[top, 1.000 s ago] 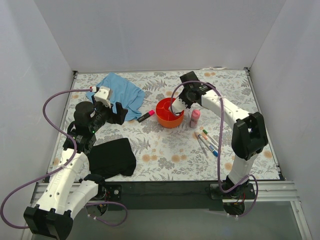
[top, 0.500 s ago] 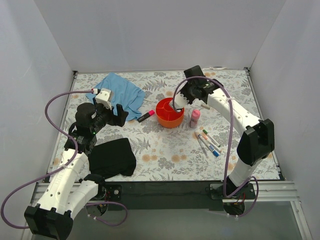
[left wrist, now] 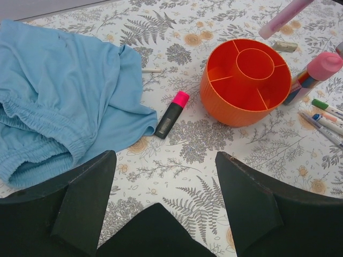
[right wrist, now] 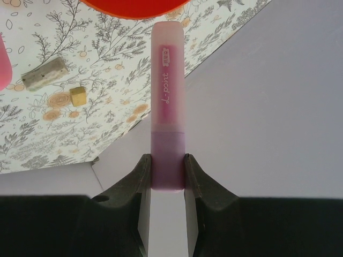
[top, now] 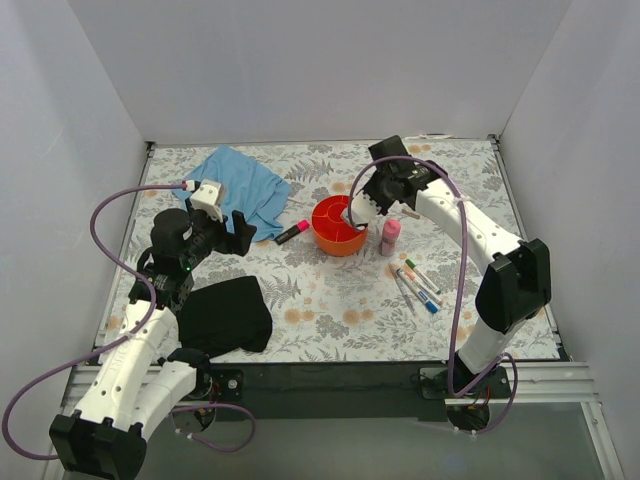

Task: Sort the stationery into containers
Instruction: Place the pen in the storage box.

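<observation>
The orange divided bowl [top: 335,232] stands mid-table and looks empty in the left wrist view [left wrist: 244,101]. My right gripper [top: 362,212] is above the bowl's right rim, shut on the lilac end of a pink stick [right wrist: 168,96] that points toward the bowl [right wrist: 134,6]. The stick's tip shows in the left wrist view [left wrist: 282,16]. My left gripper [top: 238,228] is open and empty, left of the bowl. A pink highlighter [top: 291,232] lies between them. A pink bottle [top: 390,236] stands right of the bowl. Several markers [top: 418,282] lie nearer.
A blue cloth [top: 240,185] lies at the back left. A black cloth [top: 225,312] lies under my left arm. A small grey stub [right wrist: 45,74] and a gold cube [right wrist: 78,95] lie right of the bowl. White walls enclose the table.
My right arm's wrist has swung back and right while its gripper stays by the bowl's right rim with the stick. My left gripper has barely shifted.
</observation>
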You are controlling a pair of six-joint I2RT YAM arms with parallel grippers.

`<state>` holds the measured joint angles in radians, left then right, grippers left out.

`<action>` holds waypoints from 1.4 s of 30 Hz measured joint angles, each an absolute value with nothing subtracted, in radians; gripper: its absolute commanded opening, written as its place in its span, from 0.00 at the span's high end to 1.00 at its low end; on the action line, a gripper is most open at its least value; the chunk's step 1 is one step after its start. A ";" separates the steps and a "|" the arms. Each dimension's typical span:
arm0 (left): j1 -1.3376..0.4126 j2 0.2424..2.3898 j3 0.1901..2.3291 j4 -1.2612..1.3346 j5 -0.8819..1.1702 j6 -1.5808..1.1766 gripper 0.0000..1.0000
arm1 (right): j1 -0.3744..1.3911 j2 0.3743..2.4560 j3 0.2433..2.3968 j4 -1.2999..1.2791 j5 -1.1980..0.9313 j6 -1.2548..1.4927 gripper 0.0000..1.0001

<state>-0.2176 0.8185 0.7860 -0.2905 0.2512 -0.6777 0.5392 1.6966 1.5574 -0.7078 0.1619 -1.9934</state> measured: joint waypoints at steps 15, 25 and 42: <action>-0.217 0.835 0.775 -0.290 0.257 -0.676 0.19 | 0.563 1.723 1.500 -0.699 0.158 -1.993 0.82; -0.217 0.998 0.769 -0.286 0.410 -0.545 0.18 | 0.565 1.751 1.470 -0.609 0.141 -1.994 0.41; -0.218 1.626 1.126 -0.310 0.561 -0.261 0.37 | 0.502 1.591 1.600 -0.496 -0.008 -1.415 0.41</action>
<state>-0.2184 1.6257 1.1255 -0.3096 0.5606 -0.2611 0.5022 1.5909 1.6001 -0.4961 -0.0082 -1.4151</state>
